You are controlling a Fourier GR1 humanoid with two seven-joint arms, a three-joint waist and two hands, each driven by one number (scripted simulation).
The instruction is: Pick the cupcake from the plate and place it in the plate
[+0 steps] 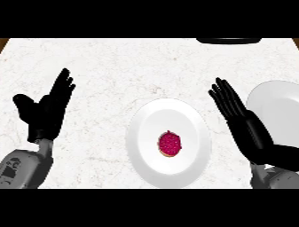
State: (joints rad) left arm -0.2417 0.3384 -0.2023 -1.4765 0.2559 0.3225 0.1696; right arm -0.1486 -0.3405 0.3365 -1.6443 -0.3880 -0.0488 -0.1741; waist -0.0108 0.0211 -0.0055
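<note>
A white marble counter with faint grey veining fills the view, and strips of brown wood show past its far left and far right corners. At the far edge, right of centre, sits the rim of a dark object (too little of it shows to say what it is).

The cupcake is small and round, with a deep pink-red, speckled top and a sliver of tan base showing along its near edge. It stands on the central white plate, a little nearer than that plate's middle. A second white plate lies to the right, cut off by the right edge of the view and holding nothing that can be seen.

The right hand is open, fingers straight and held together, pointing away towards the far left. It hovers between the two plates, overlapping the left rim of the second plate, and is just to the right of the central plate; the cupcake is near it on its left, untouched. The left hand rests open on the left side, fingers up and thumb spread, well apart from the cupcake.
</note>
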